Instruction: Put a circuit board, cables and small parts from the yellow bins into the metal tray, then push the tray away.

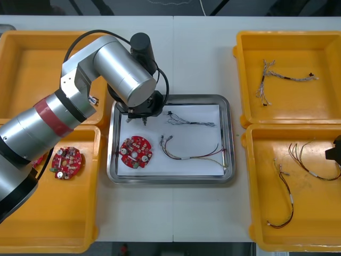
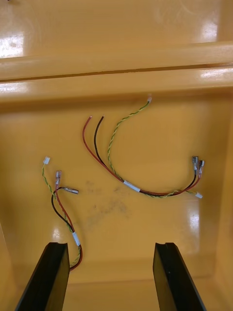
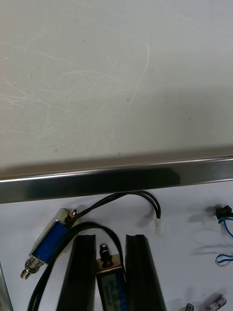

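The metal tray (image 1: 227, 140), white inside, holds a red circuit board (image 1: 136, 151), a blue and white cable (image 1: 191, 121) and a red and yellow cable (image 1: 193, 156). My left gripper (image 1: 144, 121) hangs low over the tray's far left corner. In the left wrist view it (image 3: 110, 238) is shut on a small metal part (image 3: 111, 284) with a blue body. A second small metal part (image 3: 48, 241) with a black cable lies beside the fingers (image 3: 80, 272), close to the tray's rim (image 3: 116, 177). My right gripper (image 2: 111, 277) stands open above red and yellow cables (image 2: 141, 187) in the near right bin (image 1: 298, 234).
The near left yellow bin (image 1: 48, 224) holds another red circuit board (image 1: 66, 161). The far right bin (image 1: 298, 42) has thin cables (image 1: 282, 77). The far left bin (image 1: 26, 64) lies partly under my left arm. The right arm (image 1: 334, 152) shows at the table's right edge.
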